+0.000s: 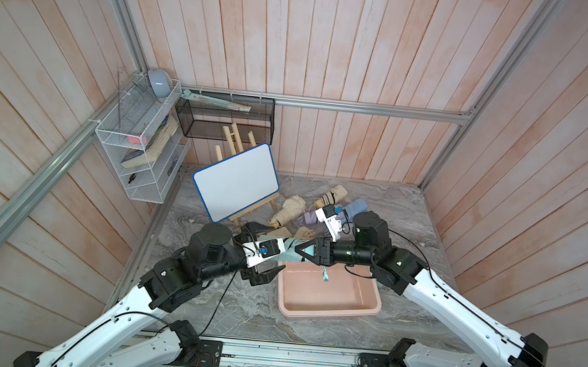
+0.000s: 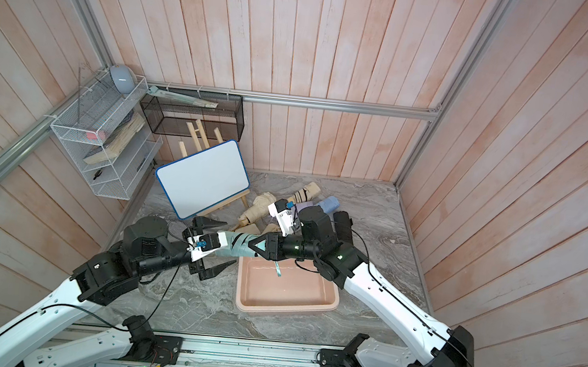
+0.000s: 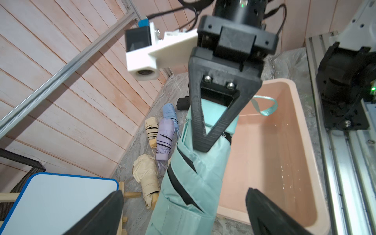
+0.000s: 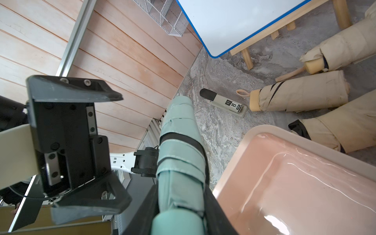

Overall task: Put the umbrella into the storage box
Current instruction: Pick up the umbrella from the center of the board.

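The right pincer [image 1: 300,255] is pressed together on the mint-green umbrella [image 3: 195,183], pinching it at the hard handle end. The folded body runs straight out from its tips toward the left pincer [image 3: 183,200]. That one is spread wide, one jaw on either side of the far end and neither touching the fabric. The umbrella hangs level in the air, not yet inside the storage box [image 1: 331,314], which sits just below and beside the right pincer. Its wrist loop [image 1: 325,275] dangles over the tub.

It looks light, with a stiff shaft under soft, slick nylon folds. A grip on the cloth alone would likely slide, so the handle or the strapped middle seems the safer hold.

In both top views the left wrist camera mount covers the umbrella's tip. The right pincer's contact faces are buried in fabric. The beige umbrellas [image 4: 299,99] beyond the box are partly cut off.
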{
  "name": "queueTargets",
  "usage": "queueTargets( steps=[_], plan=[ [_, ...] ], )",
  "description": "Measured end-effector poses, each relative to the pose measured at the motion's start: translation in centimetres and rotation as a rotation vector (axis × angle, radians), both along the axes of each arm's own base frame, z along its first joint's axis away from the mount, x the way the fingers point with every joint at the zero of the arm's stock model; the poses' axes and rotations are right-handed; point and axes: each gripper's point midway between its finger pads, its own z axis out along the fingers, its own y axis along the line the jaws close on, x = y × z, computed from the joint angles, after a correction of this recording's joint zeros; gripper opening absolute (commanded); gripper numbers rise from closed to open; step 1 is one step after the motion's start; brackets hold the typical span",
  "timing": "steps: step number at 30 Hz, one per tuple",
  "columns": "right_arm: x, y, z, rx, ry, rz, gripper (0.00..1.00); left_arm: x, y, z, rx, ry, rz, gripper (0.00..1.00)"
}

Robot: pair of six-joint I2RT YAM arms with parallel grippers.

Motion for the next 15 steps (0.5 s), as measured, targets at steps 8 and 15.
queueTargets(
  steps=[8,15],
  plan=[
    [-1.1,0.2,1.3,0.026,0.010,0.063,0.00,2.2,-0.1,-3.9,0.178,-0.038,0.037,1.00],
    [-1.4,0.2,0.8,0.014,0.033,0.077,0.00,2.8,0.1,-5.1,0.239,-0.061,0.050,0.89]
  ],
)
